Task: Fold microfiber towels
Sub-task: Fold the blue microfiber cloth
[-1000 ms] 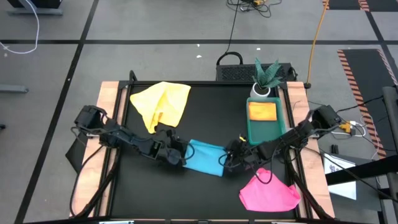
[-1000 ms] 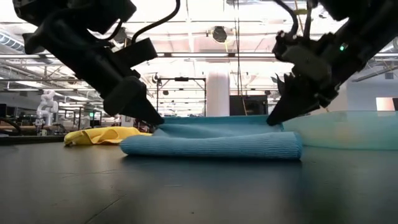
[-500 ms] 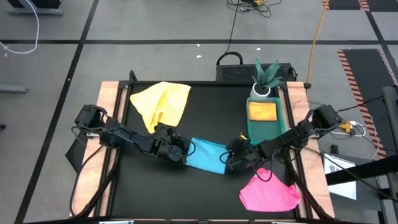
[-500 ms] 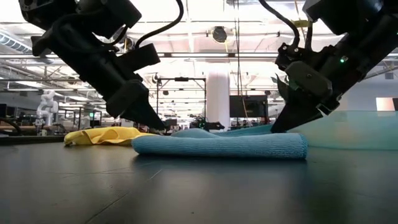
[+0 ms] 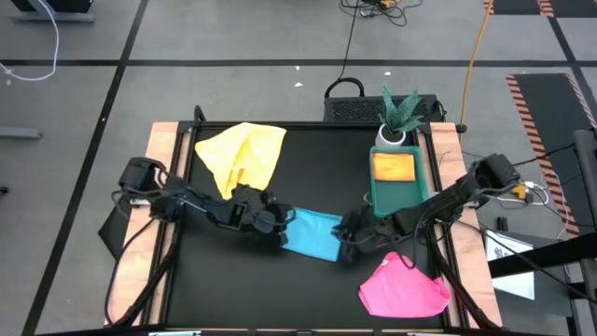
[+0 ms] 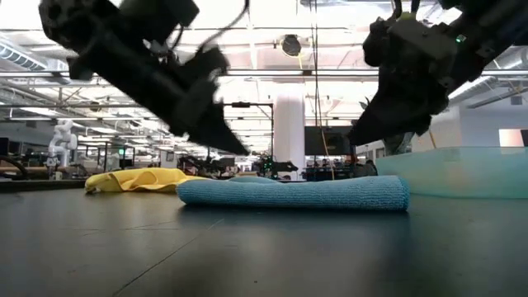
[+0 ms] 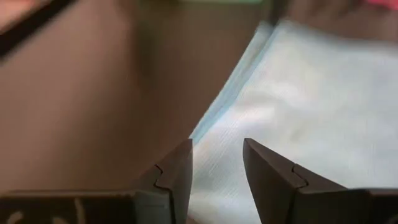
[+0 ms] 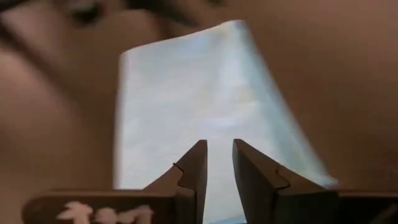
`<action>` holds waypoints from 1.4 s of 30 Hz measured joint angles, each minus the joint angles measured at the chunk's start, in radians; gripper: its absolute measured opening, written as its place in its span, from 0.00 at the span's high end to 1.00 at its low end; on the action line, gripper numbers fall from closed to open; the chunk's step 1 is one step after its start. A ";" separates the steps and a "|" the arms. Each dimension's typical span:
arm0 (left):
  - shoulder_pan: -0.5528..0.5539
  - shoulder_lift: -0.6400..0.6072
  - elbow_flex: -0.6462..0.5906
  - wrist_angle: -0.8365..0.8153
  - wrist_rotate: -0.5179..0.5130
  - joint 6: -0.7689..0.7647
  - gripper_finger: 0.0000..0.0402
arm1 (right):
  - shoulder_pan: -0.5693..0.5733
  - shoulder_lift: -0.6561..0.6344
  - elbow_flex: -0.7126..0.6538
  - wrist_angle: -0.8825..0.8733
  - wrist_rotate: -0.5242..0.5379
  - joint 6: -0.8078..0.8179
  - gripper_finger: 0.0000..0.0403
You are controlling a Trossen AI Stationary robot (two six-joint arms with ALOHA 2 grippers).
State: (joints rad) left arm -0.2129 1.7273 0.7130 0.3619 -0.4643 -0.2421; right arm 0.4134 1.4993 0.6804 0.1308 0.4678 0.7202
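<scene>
Now both arms angled low, fingers (image 6: 235,147) parted above blue towel (image 6: 293,194)

This is a robotics lab or an industrial test hall. The low view looks past the black table (image 6: 247,247) into a long, open room with exposed ceiling trusses (image 6: 272,74), bright strip lights, a thick white column (image 6: 289,124) and a white humanoid-like figure (image 6: 59,140) far to the left. From above, the grey concrete floor (image 5: 233,47) carries dark tape lines, loose cables (image 5: 350,37), an orange cord (image 5: 476,42) and hazard-striped matting (image 5: 541,121) on the right.
</scene>
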 joint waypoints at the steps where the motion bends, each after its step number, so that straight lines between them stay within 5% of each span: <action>1: 0.012 0.015 -0.003 0.000 0.000 0.002 0.64 | -0.001 0.026 0.000 0.052 -0.030 -0.022 0.83; 10: 0.083 0.090 -0.002 -0.040 0.002 -0.070 0.64 | -0.021 0.182 0.000 0.093 -0.146 0.004 0.83; 17: 0.048 0.021 -0.003 -0.086 0.015 -0.101 0.64 | 0.006 0.152 0.000 0.092 -0.203 -0.018 0.83; 24: 0.013 -0.001 -0.002 0.017 0.062 -0.044 0.64 | 0.007 0.086 0.000 0.135 -0.025 -0.060 0.83; 34: 0.017 0.112 -0.002 0.025 0.097 -0.057 0.64 | -0.082 0.177 0.000 -0.007 -0.018 0.018 0.90; 42: 0.004 0.028 -0.001 0.007 0.098 -0.058 0.64 | -0.052 0.132 -0.001 -0.045 0.008 0.027 0.99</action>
State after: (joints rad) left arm -0.2088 1.7558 0.7120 0.3694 -0.3665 -0.3004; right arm 0.3614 1.6310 0.6796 0.0860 0.4760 0.7475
